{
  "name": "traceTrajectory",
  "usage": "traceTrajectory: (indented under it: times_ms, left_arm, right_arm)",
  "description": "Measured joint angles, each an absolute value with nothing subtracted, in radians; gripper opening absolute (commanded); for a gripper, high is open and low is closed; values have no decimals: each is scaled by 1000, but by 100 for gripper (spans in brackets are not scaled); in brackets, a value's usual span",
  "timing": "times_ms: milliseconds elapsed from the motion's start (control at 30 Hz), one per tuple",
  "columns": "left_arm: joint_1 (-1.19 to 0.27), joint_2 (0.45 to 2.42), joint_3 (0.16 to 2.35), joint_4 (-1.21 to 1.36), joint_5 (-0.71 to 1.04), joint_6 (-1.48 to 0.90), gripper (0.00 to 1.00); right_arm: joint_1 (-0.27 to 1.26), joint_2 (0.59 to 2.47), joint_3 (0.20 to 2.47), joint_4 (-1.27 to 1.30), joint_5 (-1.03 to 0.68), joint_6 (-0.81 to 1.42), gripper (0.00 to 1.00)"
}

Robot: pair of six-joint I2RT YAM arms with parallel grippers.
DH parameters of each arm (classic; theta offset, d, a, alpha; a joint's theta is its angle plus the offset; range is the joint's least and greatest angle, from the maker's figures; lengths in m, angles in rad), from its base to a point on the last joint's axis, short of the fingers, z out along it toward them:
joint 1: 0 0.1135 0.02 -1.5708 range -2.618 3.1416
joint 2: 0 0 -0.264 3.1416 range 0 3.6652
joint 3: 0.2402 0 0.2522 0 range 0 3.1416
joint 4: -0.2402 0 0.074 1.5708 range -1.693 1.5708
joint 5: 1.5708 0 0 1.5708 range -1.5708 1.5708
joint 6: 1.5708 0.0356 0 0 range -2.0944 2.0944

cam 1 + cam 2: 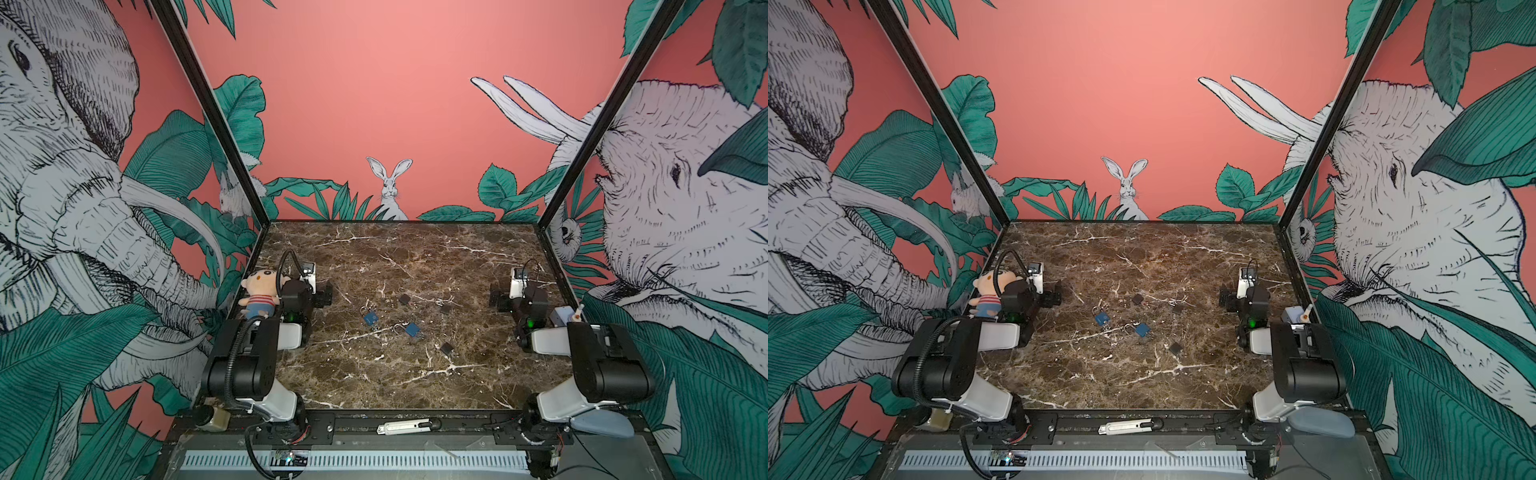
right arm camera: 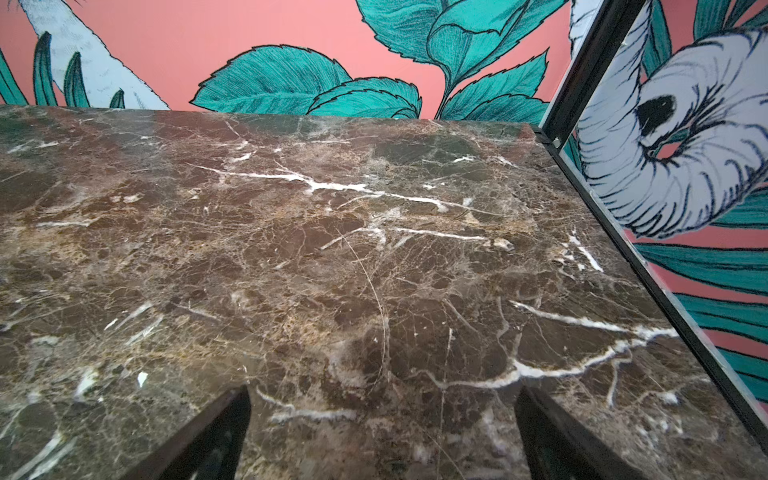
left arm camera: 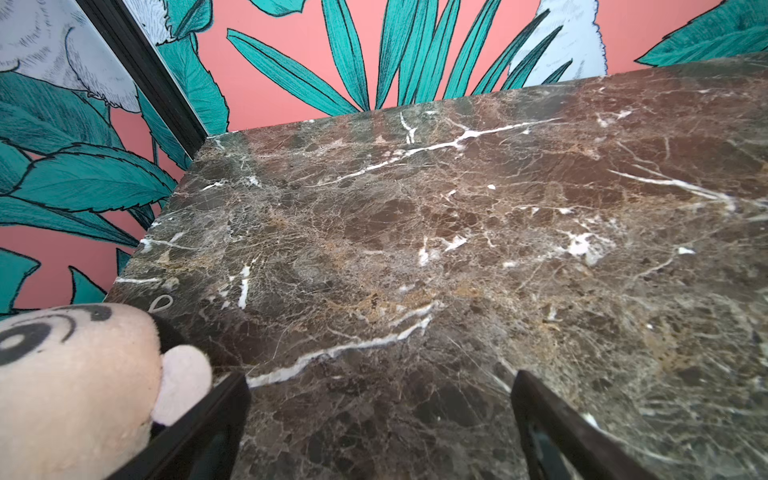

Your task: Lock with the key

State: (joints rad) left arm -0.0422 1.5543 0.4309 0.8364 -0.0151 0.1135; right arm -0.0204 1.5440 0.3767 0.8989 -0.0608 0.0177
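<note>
Lab test booth, mural walls (image 1: 374, 104), marble tabletop (image 1: 374, 382) (black frame posts (image 1: 212, 112))

— Are the two blue padlocks (image 1: 370, 319) latched?

— Can't tell. In both top views they and the dark padlocks (image 1: 404, 299) are too small. Their shackles and whatever hangs on them are thin blurs against the marble table (image 1: 374, 386).

— The plush toy (image 1: 261, 291)?

— Partly hidden behind the left arm (image 1: 293, 301) in the top views. In the left wrist view the picture's edge cuts off most of its face.

— The grippers?

— The left gripper (image 3: 380, 376) and right gripper (image 2: 382, 388) show only their finger ends in the wrist views; the rest runs out of frame. A pale object (image 1: 562, 316) sits half hidden behind the right arm (image 1: 536, 305).
</note>
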Motion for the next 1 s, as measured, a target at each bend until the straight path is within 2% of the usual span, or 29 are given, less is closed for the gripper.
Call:
traceTrajectory:
  times_ms: [1000]
  left_arm:
    - [-42,1554,431,836,-15,114,99]
  right_arm:
    - [-20,1544,377,898,-61,18,99]
